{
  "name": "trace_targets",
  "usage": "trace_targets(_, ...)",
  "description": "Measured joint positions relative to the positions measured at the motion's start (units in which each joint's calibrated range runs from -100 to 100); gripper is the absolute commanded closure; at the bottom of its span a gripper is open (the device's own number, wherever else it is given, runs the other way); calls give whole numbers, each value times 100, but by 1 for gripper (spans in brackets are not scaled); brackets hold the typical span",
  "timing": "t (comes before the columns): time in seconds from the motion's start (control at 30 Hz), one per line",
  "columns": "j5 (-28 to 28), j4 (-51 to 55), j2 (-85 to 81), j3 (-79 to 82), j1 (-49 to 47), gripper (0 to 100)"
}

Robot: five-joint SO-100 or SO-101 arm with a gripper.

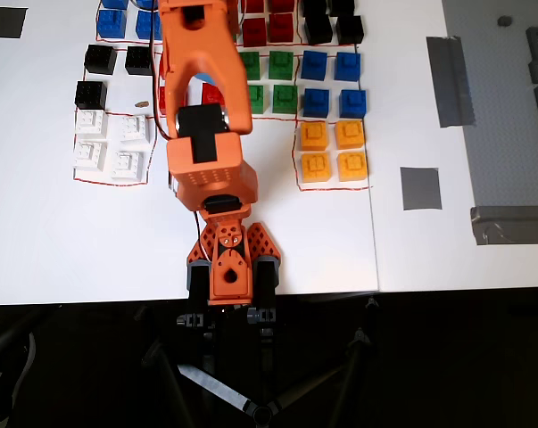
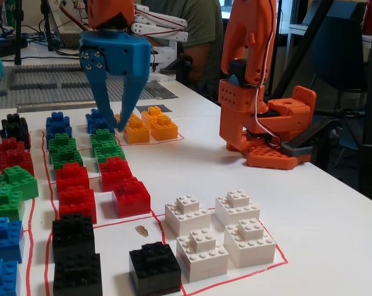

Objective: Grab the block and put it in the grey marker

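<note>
The overhead view looks straight down on the white table (image 1: 54, 241) from high up, with the arm base (image 1: 231, 267) near the bottom centre and the arm reaching toward the top edge. The fixed view stands low and close at the table's edge, beside the white bricks (image 2: 223, 231), and looks slantwise down across the brick rows, with the arm base (image 2: 266, 132) to the right behind them. Both views share the base, the white bricks (image 1: 112, 143), the orange bricks (image 1: 333, 150) (image 2: 147, 125) beyond the base, and the rows between.
</note>
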Motion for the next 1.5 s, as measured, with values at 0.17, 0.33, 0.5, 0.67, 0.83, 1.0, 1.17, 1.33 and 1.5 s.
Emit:
trace_targets(0.17, -151, 80, 0, -297, -460, 100)
trace_targets(0.33, -176, 609, 0, -827, -725, 97)
trace_targets(0.5, -239, 1129, 0, -1160, -1150, 95)
trace_targets(0.67, -488, 1217, 0, -1178, -1362, 94)
trace_targets(0.83, -508, 1049, 0, -1178, -1769, 82)
trace_targets(1.0, -889, 881, -44, -1034, -2052, 80)
trace_targets(1.17, -889, 400, -183, -953, -2061, 82)
trace_targets(1.33, -1011, 176, -253, -944, -2548, 83)
trace_targets(1.5, -1187, 144, -253, -809, -2742, 83)
